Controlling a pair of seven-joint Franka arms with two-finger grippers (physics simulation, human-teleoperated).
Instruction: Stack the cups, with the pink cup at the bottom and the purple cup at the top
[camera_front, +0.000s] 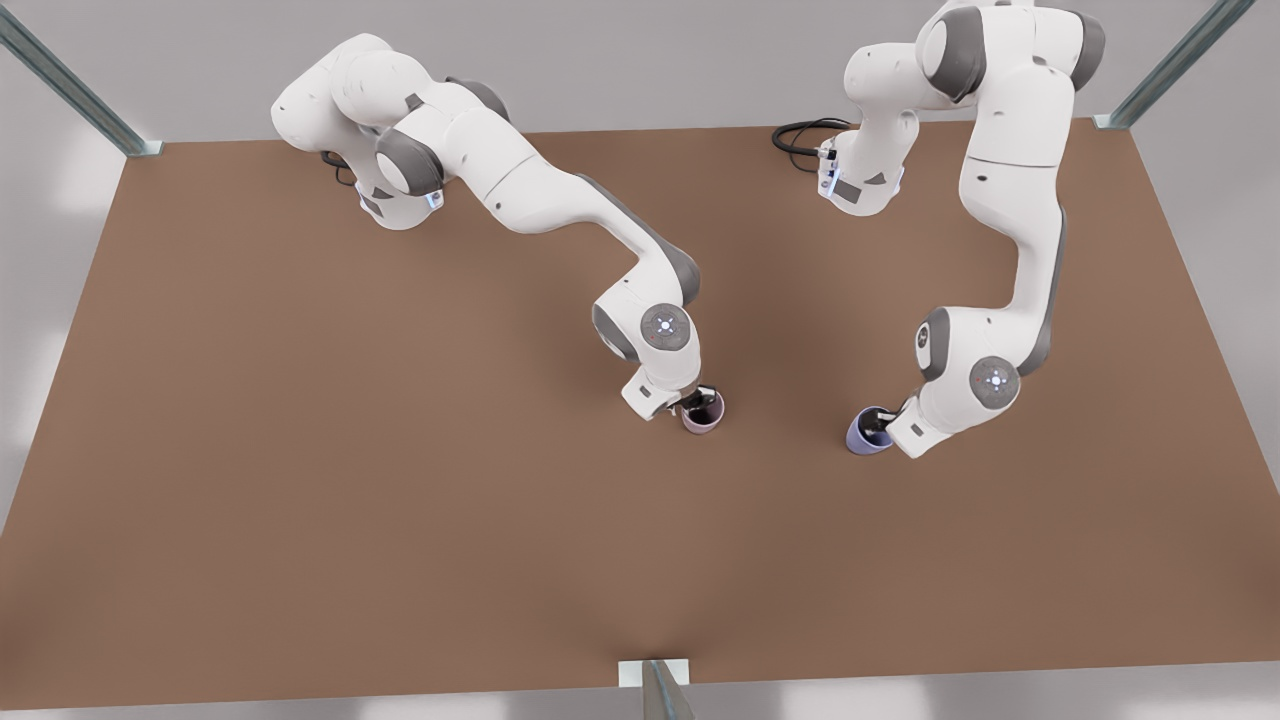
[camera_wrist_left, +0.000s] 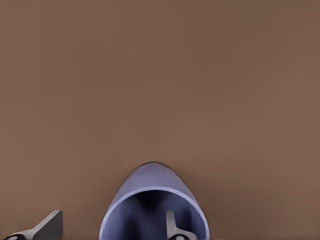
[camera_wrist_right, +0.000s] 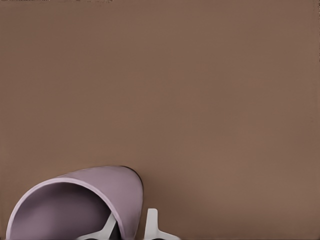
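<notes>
On the brown table (camera_front: 300, 500), the pink cup (camera_front: 705, 415) near the middle is straddled at its wall by the right gripper (camera_front: 697, 402), fingers nearly closed, one finger inside. Toward the front view's right, well apart, the purple cup (camera_front: 865, 433) is straddled at its wall by the left gripper (camera_front: 880, 425), fingers wide apart, one inside.

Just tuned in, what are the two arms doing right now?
Each arm is at one cup on the brown table. The left tool, on the front view's right, straddles the wall of the purple cup, one finger inside and one outside with a wide gap. The right tool, near the table's middle, straddles the pink cup's wall, fingers close on either side. The cups are apart; nothing is stacked yet.
</notes>
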